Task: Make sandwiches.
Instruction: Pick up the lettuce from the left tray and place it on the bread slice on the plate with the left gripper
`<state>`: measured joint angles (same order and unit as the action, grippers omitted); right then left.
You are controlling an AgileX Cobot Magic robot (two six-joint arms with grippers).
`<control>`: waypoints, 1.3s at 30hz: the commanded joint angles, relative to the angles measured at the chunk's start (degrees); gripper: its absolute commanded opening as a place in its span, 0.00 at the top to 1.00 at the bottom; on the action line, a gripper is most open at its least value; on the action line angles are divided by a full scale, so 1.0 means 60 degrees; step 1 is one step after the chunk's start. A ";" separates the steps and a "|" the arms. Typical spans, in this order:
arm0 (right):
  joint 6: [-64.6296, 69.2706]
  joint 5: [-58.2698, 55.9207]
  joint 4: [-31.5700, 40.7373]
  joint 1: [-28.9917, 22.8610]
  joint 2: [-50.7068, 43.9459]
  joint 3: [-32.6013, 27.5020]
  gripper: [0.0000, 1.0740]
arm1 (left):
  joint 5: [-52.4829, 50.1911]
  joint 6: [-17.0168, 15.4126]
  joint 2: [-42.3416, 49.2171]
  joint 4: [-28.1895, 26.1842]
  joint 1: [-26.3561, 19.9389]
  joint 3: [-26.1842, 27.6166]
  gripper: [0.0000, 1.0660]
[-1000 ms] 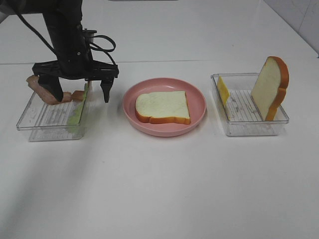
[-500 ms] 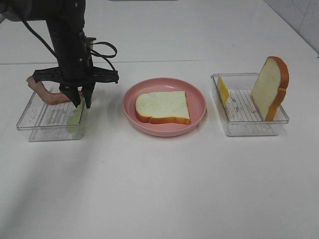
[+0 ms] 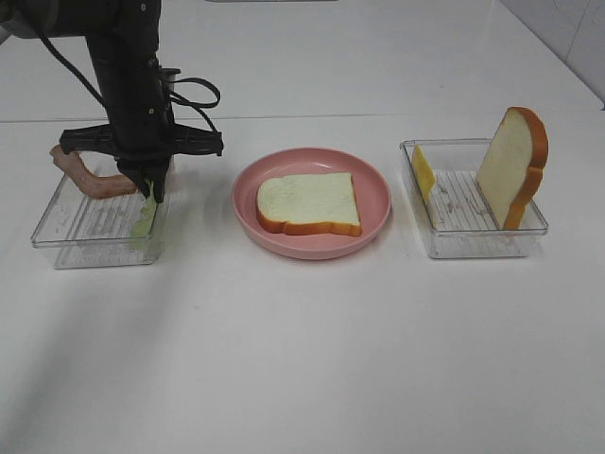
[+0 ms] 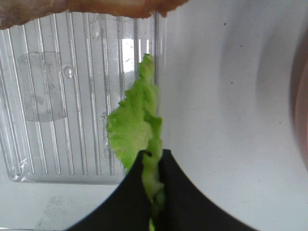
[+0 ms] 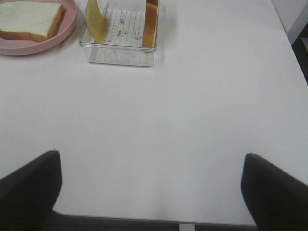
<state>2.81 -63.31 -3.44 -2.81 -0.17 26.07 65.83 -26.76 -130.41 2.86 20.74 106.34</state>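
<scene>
Left gripper (image 3: 149, 192) has just clamped onto the lettuce sheet (image 4: 132, 127) at the clear tray's (image 3: 71, 227) edge. Right gripper (image 5: 151, 168) fingers stand wide apart.

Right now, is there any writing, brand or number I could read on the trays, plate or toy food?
None can be read: the pink plate, left tray, right tray, bread slice, lettuce and cheese slice show no text.
</scene>
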 commanded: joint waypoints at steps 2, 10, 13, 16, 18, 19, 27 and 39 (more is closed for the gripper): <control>0.0067 -0.0029 0.0038 0.0029 -0.0334 0.0038 0.08 | -0.0105 -0.0019 0.0430 -0.0038 -0.0010 -0.0019 1.00; 0.0067 -0.0029 0.0038 0.0029 -0.0334 0.0038 0.08 | 0.0076 0.0153 0.1031 -0.0697 0.0067 0.0535 1.00; 0.0067 -0.0029 0.0038 0.0029 -0.0334 0.0038 0.08 | 0.0162 0.0477 0.1060 -0.1318 0.0220 0.1098 1.00; 0.0067 -0.0029 0.0038 0.0029 -0.0325 0.0038 0.08 | 0.0086 0.0630 0.1060 -0.1872 0.0449 0.1662 1.00; 0.0067 -0.0029 0.0038 0.0029 -0.0325 0.0038 0.08 | -0.0029 0.0668 0.1060 -0.1967 0.0516 0.1843 1.00; 0.0067 -0.0029 0.0038 0.0029 -0.0325 0.0038 0.08 | -0.0286 0.0735 0.1060 -0.2139 0.0716 0.2110 1.00; 0.0067 -0.0029 0.0038 0.0029 -0.0325 0.0038 0.08 | -0.2320 0.1289 0.0993 -0.3724 0.1241 0.2378 1.00; 0.0067 -0.0029 0.0038 0.0029 -0.0325 0.0038 0.08 | -0.3037 0.2979 -0.0277 -0.6522 0.1346 0.2378 1.00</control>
<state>2.81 -63.31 -3.44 -2.81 -0.17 26.07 47.90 -9.74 -131.89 -34.61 28.48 120.38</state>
